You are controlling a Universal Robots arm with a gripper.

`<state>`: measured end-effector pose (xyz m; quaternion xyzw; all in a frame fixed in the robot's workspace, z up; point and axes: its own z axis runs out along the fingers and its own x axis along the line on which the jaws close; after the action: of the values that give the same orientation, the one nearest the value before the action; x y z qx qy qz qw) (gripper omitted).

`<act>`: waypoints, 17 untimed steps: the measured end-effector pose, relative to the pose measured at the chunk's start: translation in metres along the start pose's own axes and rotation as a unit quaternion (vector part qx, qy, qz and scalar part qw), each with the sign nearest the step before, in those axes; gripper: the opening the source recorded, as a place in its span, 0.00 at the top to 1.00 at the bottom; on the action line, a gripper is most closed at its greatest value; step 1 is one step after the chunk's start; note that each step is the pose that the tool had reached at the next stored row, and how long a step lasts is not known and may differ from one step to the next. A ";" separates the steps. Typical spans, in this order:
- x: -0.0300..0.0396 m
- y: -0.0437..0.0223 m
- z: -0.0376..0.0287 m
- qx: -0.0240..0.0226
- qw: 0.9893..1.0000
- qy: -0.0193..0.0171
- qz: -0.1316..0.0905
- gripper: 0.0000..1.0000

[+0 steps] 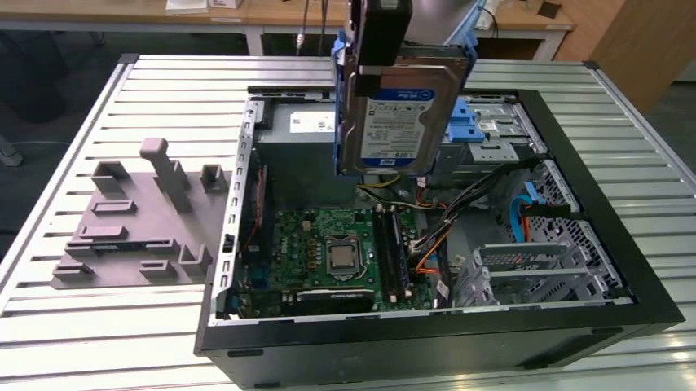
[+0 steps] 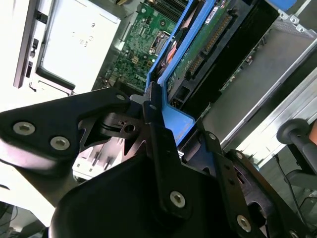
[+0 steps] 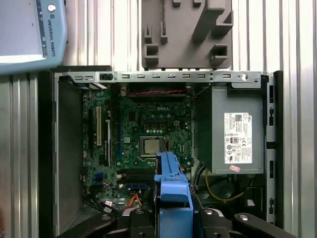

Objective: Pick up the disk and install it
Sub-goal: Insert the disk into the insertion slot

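Black links of your tool (image 2: 157, 116) sit closest to the lens in both wrist views, and its jaws are clamped on the blue rail at one end of the disk (image 1: 398, 114). You can see in the exterior view that the disk hangs upright from the tool, its blue-and-white label facing that camera, raised over the open computer case (image 1: 435, 346) and touching nothing else. Its lower edge is above the green motherboard, with the grey power supply to one side inside the case. Just to the exterior view's right of the disk you have the silver drive cage (image 1: 503, 130) with its blue latch. On the slatted table (image 1: 98, 342), to the exterior view's left of the case, lies a grey moulded fixture (image 1: 136, 232), well apart from the tool.
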<state>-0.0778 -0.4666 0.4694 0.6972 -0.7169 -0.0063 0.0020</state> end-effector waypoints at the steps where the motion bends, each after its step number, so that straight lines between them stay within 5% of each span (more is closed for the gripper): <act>1: 0.0012 -0.0002 0.0000 0.000 1.000 0.000 0.000 0.64; 17: 0.0040 -0.0167 0.0004 0.000 1.000 0.000 0.000 0.64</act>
<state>-0.0611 -0.4711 0.4689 0.6972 -0.7169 -0.0062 0.0021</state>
